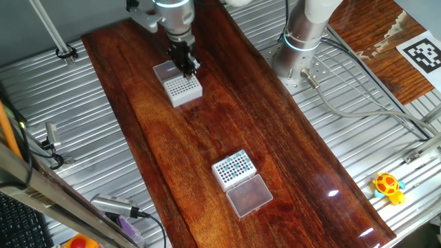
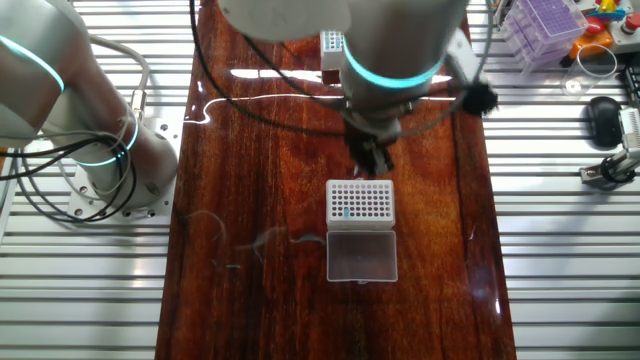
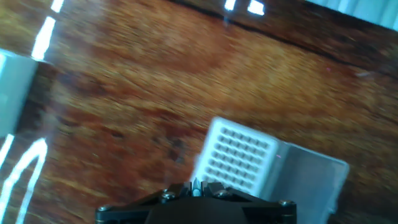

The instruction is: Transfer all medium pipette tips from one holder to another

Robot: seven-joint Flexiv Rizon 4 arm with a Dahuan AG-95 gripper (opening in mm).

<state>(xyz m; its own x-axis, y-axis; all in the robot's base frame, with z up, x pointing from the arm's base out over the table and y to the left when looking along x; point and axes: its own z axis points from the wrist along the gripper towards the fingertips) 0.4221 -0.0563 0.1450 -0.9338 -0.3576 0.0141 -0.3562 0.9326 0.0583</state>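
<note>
My gripper hangs just above a white tip holder at the far end of the wooden table; the holder's clear lid lies open behind it. In the hand view the gripper is shut on one teal-blue medium pipette tip, with the holder just ahead. In the other fixed view the gripper is over the holder's far edge, and one blue tip sits in it. A second holder near the front holds several blue tips.
The second holder's clear lid lies open in front of it. The robot base stands at the back right with cables. A yellow toy, a pen-like tool and a purple rack lie off the wooden top.
</note>
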